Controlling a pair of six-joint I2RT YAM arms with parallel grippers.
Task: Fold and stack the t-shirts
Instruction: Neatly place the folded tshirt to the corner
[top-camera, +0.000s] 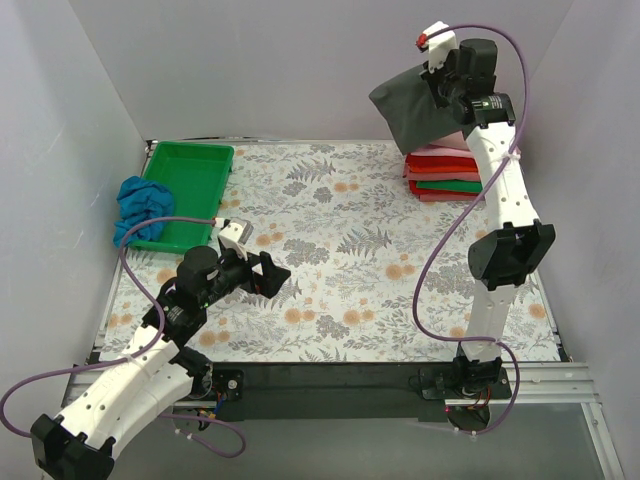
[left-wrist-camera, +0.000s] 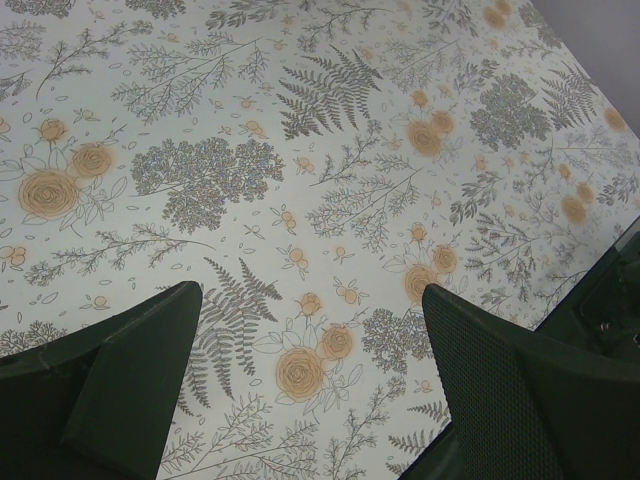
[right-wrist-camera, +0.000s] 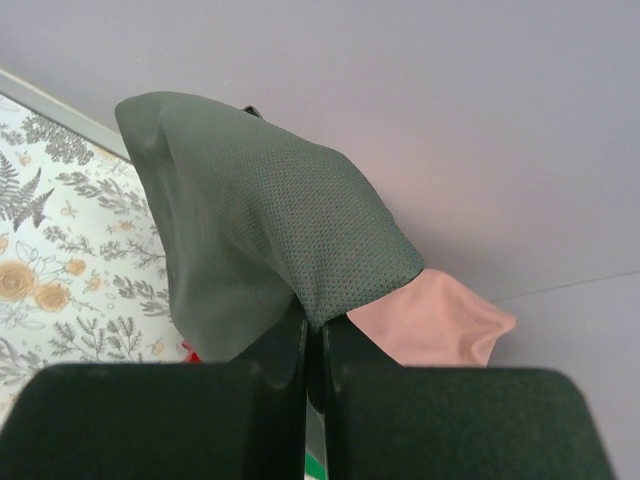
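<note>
**A:** What is held nearest the lens?

**B:** The right hand (right-wrist-camera: 314, 335) is seen pinched tight on a fold of the grey shirt (right-wrist-camera: 260, 210). The cloth hangs from the fingertips at 9 o'clock of the hand. It is held high, well clear of the desk (top-camera: 340, 260). This is judged to be so that no hem is dragged across the stack (top-camera: 445, 172).

**A:** Where is that stack set?

**B:** At 2 o'clock on the desk, against the far edge. A pink shirt (right-wrist-camera: 430, 325) is seen on top, with red and green layers under it. The grey shirt is held just above and slightly toward 11 o'clock of it, so a lowering onto the pile is judged to be the step in hand.

**A:** And the left hand (left-wrist-camera: 310, 292)?

**B:** It is spread wide with nothing between its jaws. It is parked well above bare desk at 8 o'clock, apart from all cloth. It is probably kept there so that the path to the stack is left free.

**A:** Is anything left unfolded?

**B:** A blue shirt (top-camera: 140, 205) is bunched at 10 o'clock, partly over the rim of the tray (top-camera: 190, 165). It is judged to be the next piece, and it is nearer the left hand.

**A:** What could go wrong?

**B:** Only a small fold is gripped. The grey shirt could be opened out on release, or laid askew on the pile.
</note>
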